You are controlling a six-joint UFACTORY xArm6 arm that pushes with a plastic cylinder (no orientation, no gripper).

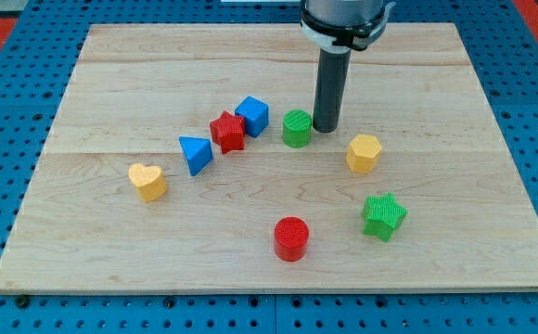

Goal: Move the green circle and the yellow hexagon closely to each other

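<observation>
**Rod tip sits beside the green circle, yellow hexagon apart to the right**

My tip (326, 128), the lower end of the straight dark rod, stands on the pale wooden desk (111, 260) just to the view's right of the green round plastic block (297, 128). Tip and green circle look to be touching or very nearly so; the view does not settle which. This arm carries no fingers, only the rod, so there is nothing to be wide, narrow or holding.

The yellow hexagonal plastic block (365, 153) lies to the view's right of the tip and a little lower, near but clearly apart from both the tip and the green circle. The tip stands roughly between the two task blocks, slightly toward the view's top of the line joining them.

To the view's left of the green circle sits a blue cube-shaped block (252, 115), and just beside it, touching or almost touching, a red star-shaped block (227, 132). Further left and lower is a blue triangular block (195, 154), then a yellow heart-shaped block (147, 181) nearer the desk's left edge.

Toward the view's bottom, a red cylindrical block (290, 238) stands alone, well below the green circle. A green star-shaped block (383, 215) lies below the yellow hexagon, near it but not touching.

The desk rests on a blue perforated surface (9, 167) that shows around its edges.
</observation>
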